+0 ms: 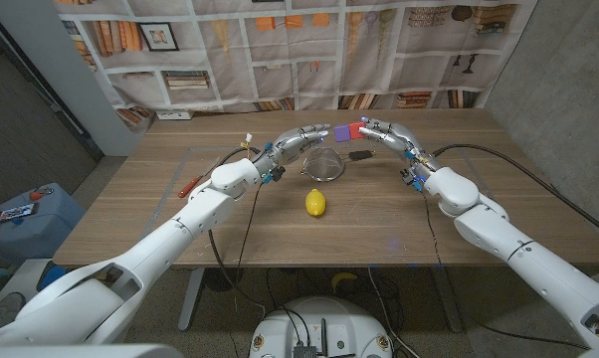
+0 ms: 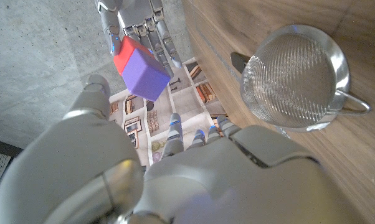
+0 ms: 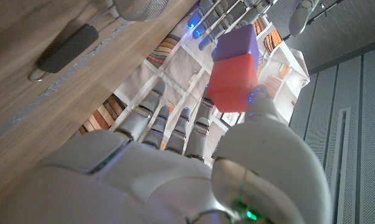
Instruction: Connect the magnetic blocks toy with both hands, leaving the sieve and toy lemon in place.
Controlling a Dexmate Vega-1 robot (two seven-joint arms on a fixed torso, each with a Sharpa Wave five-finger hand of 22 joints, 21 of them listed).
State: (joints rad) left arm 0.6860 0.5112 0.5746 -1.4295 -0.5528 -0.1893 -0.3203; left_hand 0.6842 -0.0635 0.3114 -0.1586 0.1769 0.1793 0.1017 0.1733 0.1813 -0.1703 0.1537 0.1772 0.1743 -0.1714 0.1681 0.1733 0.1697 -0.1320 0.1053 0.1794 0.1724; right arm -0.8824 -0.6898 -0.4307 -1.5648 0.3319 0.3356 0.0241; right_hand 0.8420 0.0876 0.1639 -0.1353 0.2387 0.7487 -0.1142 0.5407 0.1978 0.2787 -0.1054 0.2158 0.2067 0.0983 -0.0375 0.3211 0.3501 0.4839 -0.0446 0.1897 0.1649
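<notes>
fingers: right hand (image 1: 379, 131) pinches the red block (image 3: 232, 86) between thumb and fingers (thumb contact is plain in the right wrist view). left hand (image 1: 301, 139) has its fingers spread, reaching toward the purple block (image 1: 339, 131); cannot tell if they touch it.
blocks: red block and purple block are joined face to face, one two-colour piece held in the air between the two hands, above the far middle of the table (image 1: 180, 229).
block order: purple on the robot's left side, red on the right side, next to the right hand.
left wrist view: the joined pair floats beyond the left hand's fingertips, a gap showing between them and the purple face; the right hand's fingers sit behind the red end.
sieve: metal sieve (image 1: 323, 164) stands on the table just below the raised hands, mesh bowl up, dark handle (image 1: 359, 155) pointing toward the robot's right.
lemon: toy lemon (image 1: 315, 203) lies on the table nearer the robot than the sieve, apart from it, neither hand on it.
other: red-handled tool (image 1: 188, 185) lies on the table to the robot's left, beside the left arm.
backdrop: printed bookshelf cloth (image 1: 299, 50) hangs behind the table.
</notes>
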